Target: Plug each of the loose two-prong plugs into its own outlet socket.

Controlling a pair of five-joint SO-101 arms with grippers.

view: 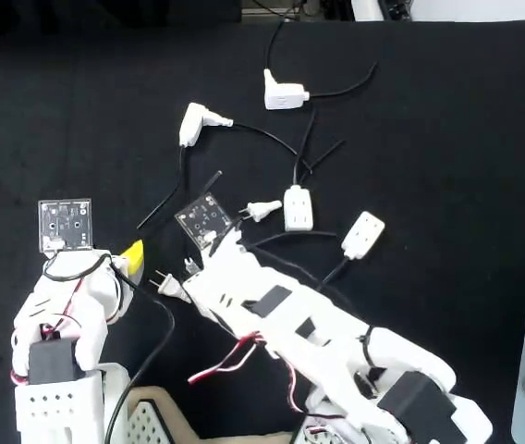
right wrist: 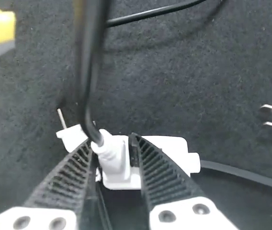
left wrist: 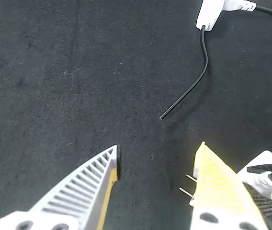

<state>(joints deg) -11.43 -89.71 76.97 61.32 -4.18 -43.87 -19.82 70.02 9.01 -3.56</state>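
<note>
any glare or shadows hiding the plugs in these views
High view: even light, no glare; the loose plug shows white on the black cloth. Left wrist view: even too. Right wrist view: the black cord near the camera covers part of the held plug.

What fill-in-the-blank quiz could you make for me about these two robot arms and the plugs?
The right gripper is ___ on a white plug.
The left gripper is ___, holding nothing.
The table is covered in ___ cloth.
One finger of the left gripper is grey, the other is ___.
Missing words: shut, open, black, yellow.
</note>
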